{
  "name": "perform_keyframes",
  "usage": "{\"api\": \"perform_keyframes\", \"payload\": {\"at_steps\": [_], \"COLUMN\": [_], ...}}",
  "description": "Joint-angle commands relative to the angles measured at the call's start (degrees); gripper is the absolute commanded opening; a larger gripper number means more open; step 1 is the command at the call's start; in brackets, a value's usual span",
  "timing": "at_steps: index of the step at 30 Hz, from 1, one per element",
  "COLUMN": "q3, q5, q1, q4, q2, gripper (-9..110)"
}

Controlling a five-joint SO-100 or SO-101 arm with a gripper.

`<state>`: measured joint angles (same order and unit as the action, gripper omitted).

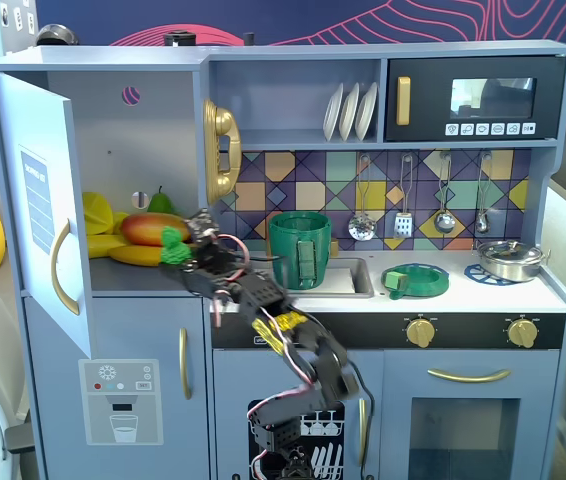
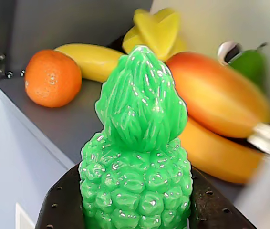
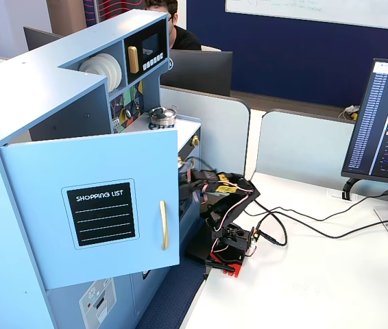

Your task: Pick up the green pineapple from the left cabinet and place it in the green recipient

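The green pineapple (image 2: 137, 157) is held between the two black fingers of the gripper (image 1: 177, 252), which are closed against its bumpy body on either side, crown pointing away from the wrist; in the wrist view the fruit is seen clamped low on its body. The claw is at the open front of the left cabinet (image 1: 153, 130), just at the shelf edge, with the mango (image 1: 156, 228) and bananas (image 1: 133, 255) just beyond the claw and an orange (image 2: 53, 78) off to the left in the wrist view. The step in hand is judged to be the withdrawal. It is best done by drawing the claw straight back, so that the fruit behind is not swept and the open door (image 1: 43, 210) is not struck. The green recipient (image 1: 300, 249) stands in the sink, to the claw's right in a fixed view; the pineapple should be carried over its rim before the hold is released.
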<state>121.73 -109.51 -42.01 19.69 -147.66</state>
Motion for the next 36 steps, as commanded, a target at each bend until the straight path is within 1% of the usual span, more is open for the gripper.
{"api": "perform_keyframes", "payload": {"at_steps": [1, 4, 7, 9, 12, 14, 21, 26, 30, 31, 34, 36], "q3": [-1.05, -3.43, -5.80, -7.91, -10.99, -16.35, -35.51, -48.87, -52.82, -53.26, -53.17, -52.65], "q5": [1.85, 4.39, 7.21, 9.14, 9.49, 10.99, 13.45, 14.68, 13.89, 14.77, 18.46, 20.48], "q1": [8.35, 17.14, 24.35, 29.09, 35.60, 38.67, 43.42, 45.26, 44.74, 44.65, 44.38, 44.30], "q4": [6.68, 9.76, 10.20, 8.26, 2.29, 0.18, -6.86, -6.33, -6.24, -6.24, -5.27, -4.75], "q2": [-10.81, -11.25, -10.02, -6.59, 1.32, 8.35, 29.88, 41.84, 45.97, 46.41, 46.67, 46.41], "gripper": [0, 0, 0, 0, 0, 0, 0, 0, 0, 2, 15, 27]}}
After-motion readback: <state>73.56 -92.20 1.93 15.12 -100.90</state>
